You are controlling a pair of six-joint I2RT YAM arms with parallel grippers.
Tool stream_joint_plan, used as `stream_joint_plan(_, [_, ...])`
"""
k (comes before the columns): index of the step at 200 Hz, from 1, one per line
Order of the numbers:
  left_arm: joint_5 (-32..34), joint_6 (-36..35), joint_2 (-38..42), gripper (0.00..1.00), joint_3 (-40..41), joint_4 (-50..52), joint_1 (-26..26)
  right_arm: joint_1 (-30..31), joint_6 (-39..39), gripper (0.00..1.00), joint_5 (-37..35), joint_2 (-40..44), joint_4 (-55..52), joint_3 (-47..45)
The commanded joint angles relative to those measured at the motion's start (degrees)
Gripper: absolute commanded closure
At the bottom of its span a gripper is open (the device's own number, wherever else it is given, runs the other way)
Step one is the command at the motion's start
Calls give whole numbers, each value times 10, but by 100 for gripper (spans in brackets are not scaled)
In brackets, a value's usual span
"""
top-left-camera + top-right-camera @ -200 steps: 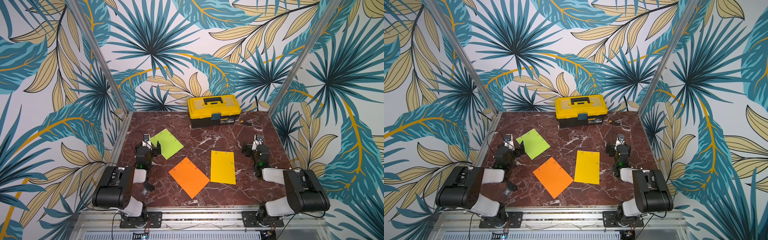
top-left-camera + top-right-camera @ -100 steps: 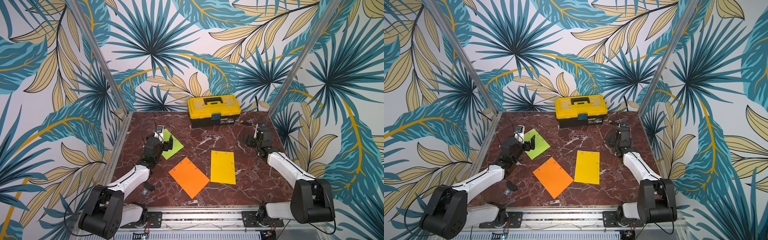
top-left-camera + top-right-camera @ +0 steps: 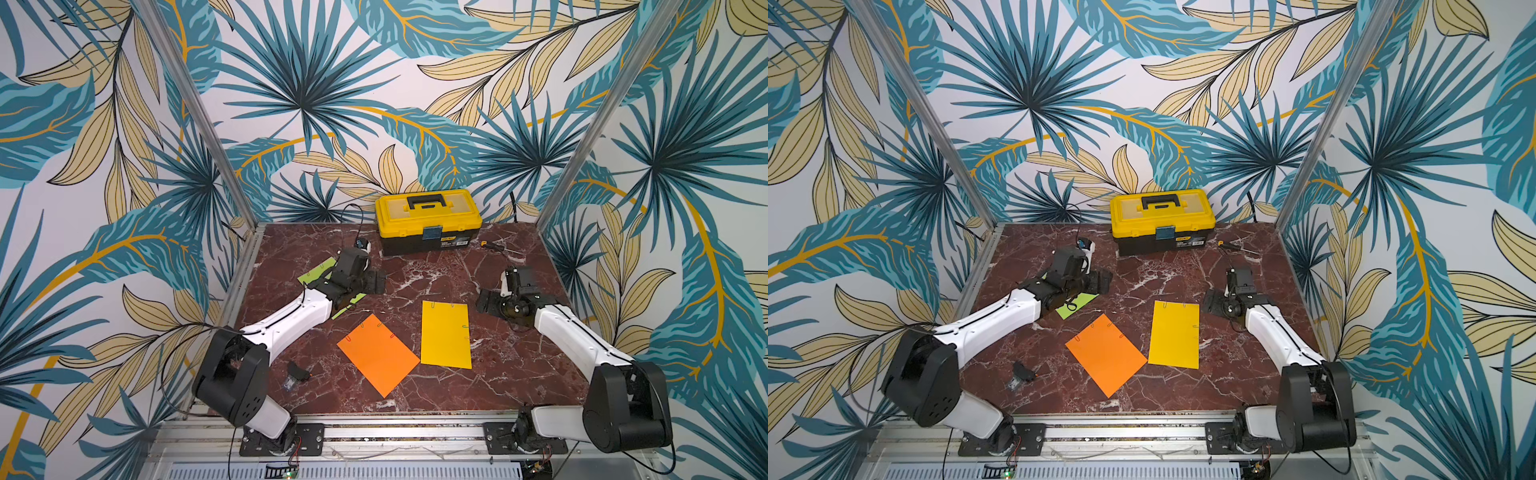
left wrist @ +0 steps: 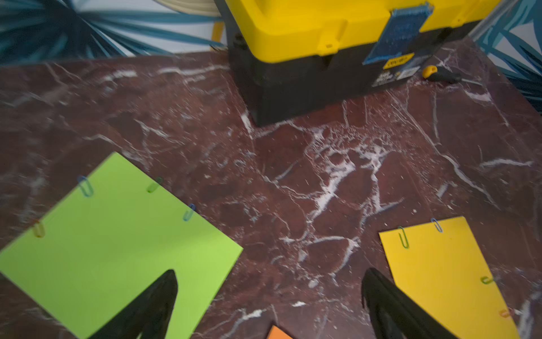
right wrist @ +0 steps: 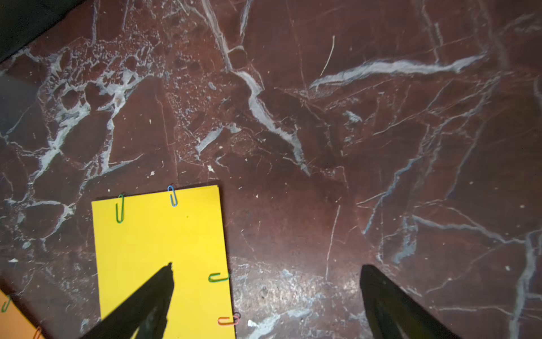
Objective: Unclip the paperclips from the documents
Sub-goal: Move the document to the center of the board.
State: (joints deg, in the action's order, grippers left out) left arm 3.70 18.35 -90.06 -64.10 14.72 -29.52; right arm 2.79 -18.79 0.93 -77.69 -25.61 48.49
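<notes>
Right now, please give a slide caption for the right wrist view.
Open right fingers near a flat yellow paper sheet edged with coloured wire paperclips.

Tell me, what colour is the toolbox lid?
The toolbox lid is yellow; clearest in a top view.

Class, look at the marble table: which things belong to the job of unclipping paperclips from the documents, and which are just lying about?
Belongs to the job:
- lime green sheet
- orange sheet
- yellow sheet
- coloured paperclips on their edges

Just lying about:
- yellow-and-black toolbox
- screwdriver beside it
- small black item, apart from the sheets
</notes>
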Motion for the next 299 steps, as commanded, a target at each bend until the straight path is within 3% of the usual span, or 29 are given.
stream_joint_plan(1, [-78, 65, -42, 0, -56, 96, -13, 4, -18, 1, 48, -22, -19, 14])
stream_joint_plan(24, [-132, 102, -92, 4, -103, 133, -22, 11, -21, 0, 83, -48, -15, 21])
stream_joint_plan(80, [-202, 155, -147, 6, -118, 134, -48, 48, -43, 1, 113, -105, -8, 22])
stream_joint_plan(222, [-231, 182, -203, 10, -140, 181, -88, 148, -96, 3, 164, -192, 40, 55])
stream_joint_plan(260, [-234, 192, -209, 12, -139, 191, -94, 148, -75, 3, 109, -151, -17, 58])
stream_joint_plan(299, [-253, 203, -229, 14, -155, 201, -106, 148, -83, 4, 135, -131, -31, 25])
